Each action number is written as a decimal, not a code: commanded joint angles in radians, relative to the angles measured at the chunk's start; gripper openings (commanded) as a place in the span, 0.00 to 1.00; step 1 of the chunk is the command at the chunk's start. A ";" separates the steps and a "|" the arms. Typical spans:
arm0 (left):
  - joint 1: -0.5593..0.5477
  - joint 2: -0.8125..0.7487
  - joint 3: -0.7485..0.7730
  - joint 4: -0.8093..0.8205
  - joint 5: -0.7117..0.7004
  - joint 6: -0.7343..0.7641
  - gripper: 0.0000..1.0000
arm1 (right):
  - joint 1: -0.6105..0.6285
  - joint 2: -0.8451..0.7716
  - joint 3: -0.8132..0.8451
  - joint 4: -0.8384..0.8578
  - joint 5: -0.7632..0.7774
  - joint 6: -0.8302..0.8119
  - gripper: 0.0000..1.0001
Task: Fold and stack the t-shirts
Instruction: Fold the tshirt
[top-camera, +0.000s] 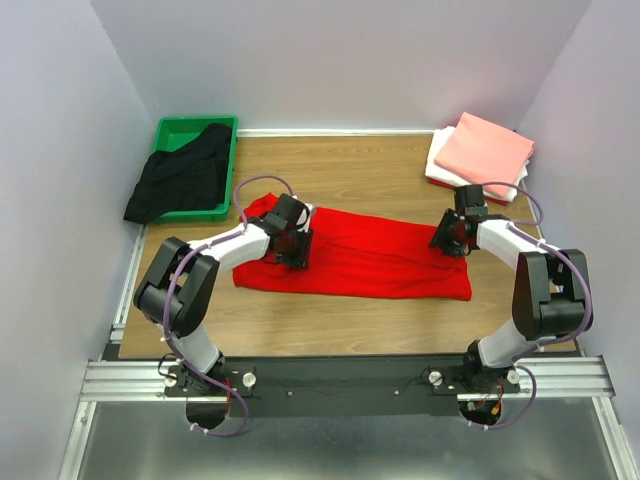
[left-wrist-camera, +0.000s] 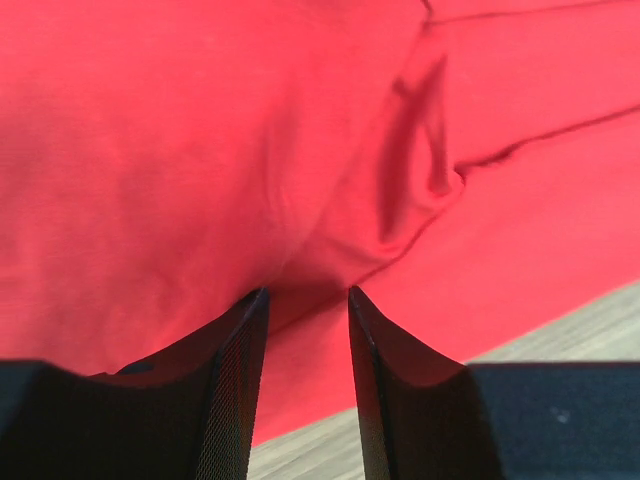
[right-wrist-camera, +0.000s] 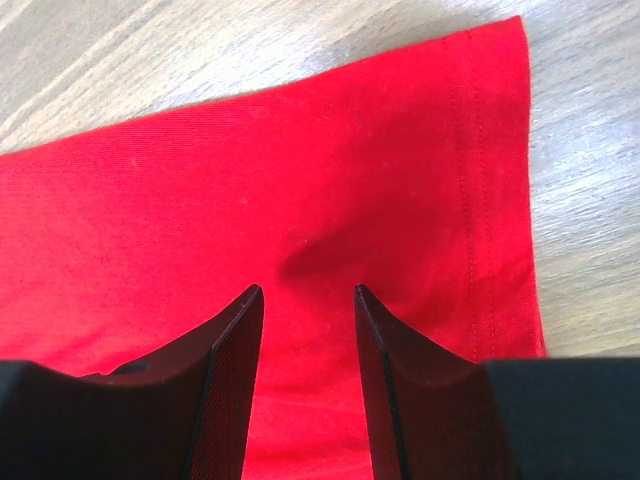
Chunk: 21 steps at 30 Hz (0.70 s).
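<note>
1. The red t-shirt (top-camera: 370, 255) is lying flat on the wooden table (top-camera: 350, 325), between the two arms. Its long axis is running left to right across the robot's front.
2. The left gripper (left-wrist-camera: 308, 292) is pressing down on the shirt's left end, where the cloth is creasing around a seam. Its jaws are standing partway apart, and a fold of red cloth is bulging up between the tips.
3. The right gripper (right-wrist-camera: 308, 290) is sitting on the opposite end, just inside the stitched hem (right-wrist-camera: 490, 180). Its jaws are also partway apart, with the cloth lying nearly flat between them. Neither pair appears to be clamping the cloth yet.
4. Each arm is thus covering its own end of the shirt, so the shirt's length is spanning the gap between the two grippers. Neither arm is needing to reach across.
5. The coming move is probably a pinch at both ends. The fold would then be turning about that left-to-right axis.
6. The stack is waiting at the far right corner, a salmon-pink folded t-shirt (top-camera: 485, 150) lying on a white one (top-camera: 440, 168), nearer the right arm.
7. The black t-shirt (top-camera: 185, 180) is spilling out of the green tray (top-camera: 226, 124) at the far left, unfolded.
</note>
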 joint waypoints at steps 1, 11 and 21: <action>-0.003 0.028 0.046 -0.074 -0.131 0.017 0.45 | 0.002 0.016 -0.021 0.008 0.043 0.015 0.48; -0.003 0.002 0.087 -0.132 -0.298 0.015 0.46 | 0.000 0.050 -0.026 0.009 0.054 0.016 0.48; -0.005 -0.035 0.101 -0.168 -0.326 0.023 0.41 | 0.002 0.078 -0.023 0.008 0.055 0.012 0.48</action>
